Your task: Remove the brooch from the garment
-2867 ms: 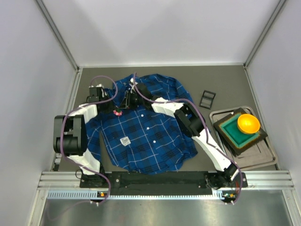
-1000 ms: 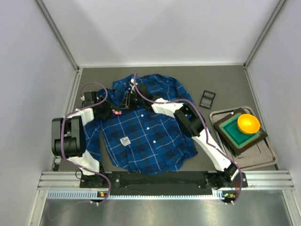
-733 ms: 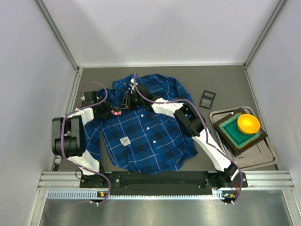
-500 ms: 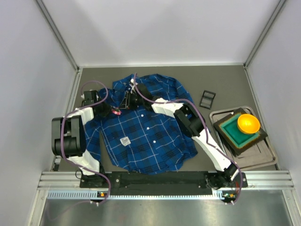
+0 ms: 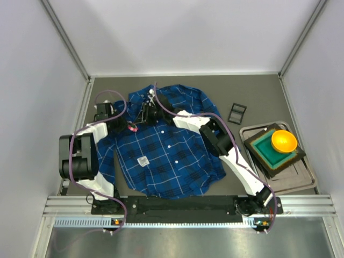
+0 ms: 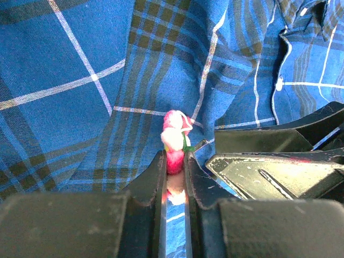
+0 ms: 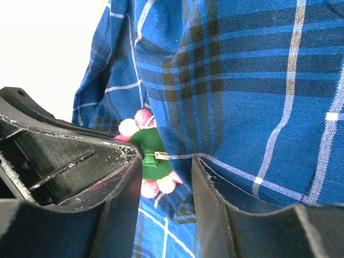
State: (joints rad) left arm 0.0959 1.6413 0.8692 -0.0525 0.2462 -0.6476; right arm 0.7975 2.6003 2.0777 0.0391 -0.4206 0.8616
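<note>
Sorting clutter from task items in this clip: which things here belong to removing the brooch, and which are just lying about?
Belongs to the job:
- brooch
- blue plaid shirt
- left gripper, shut on the brooch
- right gripper, open, close by

Lying about:
- orange bowl
- green square tray
- grey tray
- small black frame
- white tag on the shirt

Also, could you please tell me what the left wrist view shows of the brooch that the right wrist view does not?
Only the left wrist view shows the brooch from its pink and white beaded side, pinched between the fingers of the left tool, with a white button off to the right. Only the right wrist view shows its green backing and metal pin face-on, between the parted fingers of the right tool. Both show the brooch against the blue plaid garment.
</note>
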